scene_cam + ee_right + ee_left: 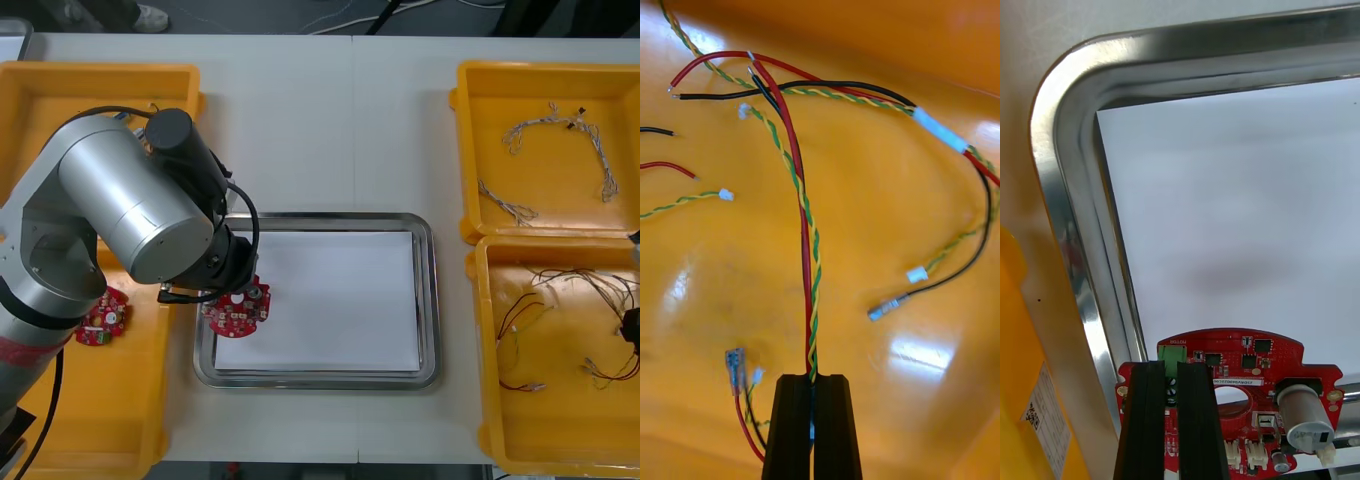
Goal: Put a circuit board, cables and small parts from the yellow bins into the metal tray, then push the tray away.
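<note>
Light table (320, 120), dark floor (250, 15) above. Left hand (1172, 365) grips a red circuit board (1255, 356), over the metal tray; right hand (813, 377) grips cables (806, 225).

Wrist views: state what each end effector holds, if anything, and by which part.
Left end effector: round red circuit board, gripped at its edge by the green connector. Right end effector: red cable and green-yellow twisted cable, pinched together along their length.

A light table (330, 120) is spreading wide; beyond its far edge dark floor (250, 12) is showing, cords (335, 20) trailing over it.
</note>
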Tool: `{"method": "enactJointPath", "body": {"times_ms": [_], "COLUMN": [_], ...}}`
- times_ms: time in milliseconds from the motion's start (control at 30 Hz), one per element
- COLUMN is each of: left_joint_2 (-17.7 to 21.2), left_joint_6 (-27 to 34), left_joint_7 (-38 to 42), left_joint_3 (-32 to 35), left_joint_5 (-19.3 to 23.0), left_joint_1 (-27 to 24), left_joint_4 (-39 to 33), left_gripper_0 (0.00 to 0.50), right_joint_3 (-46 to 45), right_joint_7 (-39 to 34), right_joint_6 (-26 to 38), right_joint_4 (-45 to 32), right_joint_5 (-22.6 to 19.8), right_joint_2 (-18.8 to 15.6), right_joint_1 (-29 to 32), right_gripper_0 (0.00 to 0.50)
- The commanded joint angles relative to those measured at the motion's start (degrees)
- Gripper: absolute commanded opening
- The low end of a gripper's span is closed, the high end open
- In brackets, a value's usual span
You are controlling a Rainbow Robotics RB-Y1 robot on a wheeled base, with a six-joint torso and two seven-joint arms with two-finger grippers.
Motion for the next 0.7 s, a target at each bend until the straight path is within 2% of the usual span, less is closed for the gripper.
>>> {"method": "enactJointPath", "body": {"times_ms": [33,267,467,600,700], "left_joint_2": [-0.99,-0.90,-0.99,-0.99,-0.55], "left_joint_6": [0.41,-0.34,-1.66,-2.28,-3.16], "left_joint_7": [0.17,0.52,0.78,0.87,1.05], "left_joint_3": [-3.10,-5.21,-6.35,-6.52,-7.31], "left_joint_5": [-1.83,-2.01,-2.45,-2.45,-3.42], "left_joint_1": [-2.25,-2.25,-2.16,-1.98,-1.54], "left_joint_4": [-0.28,0.60,0.78,0.78,0.78], "left_gripper_0": [0.000,0.000,0.000,0.000,0.000], "right_joint_3": [-6.04,-9.99,-9.55,-8.41,-7.88], "right_joint_7": [1.30,2.01,2.88,4.03,5.08], "right_joint_6": [4.15,8.72,12.85,15.84,16.63], "right_joint_4": [-3.64,-9.09,-13.31,-15.59,-16.56], "right_joint_5": [-1.14,-0.53,-0.09,-1.23,-3.78], "right_joint_2": [-1.19,-1.19,-1.19,-1.19,-1.19], "right_joint_1": [-2.55,-3.96,-7.21,-9.23,-10.29], "right_gripper_0": [0.000,0.000,0.000,0.000,0.000]}}
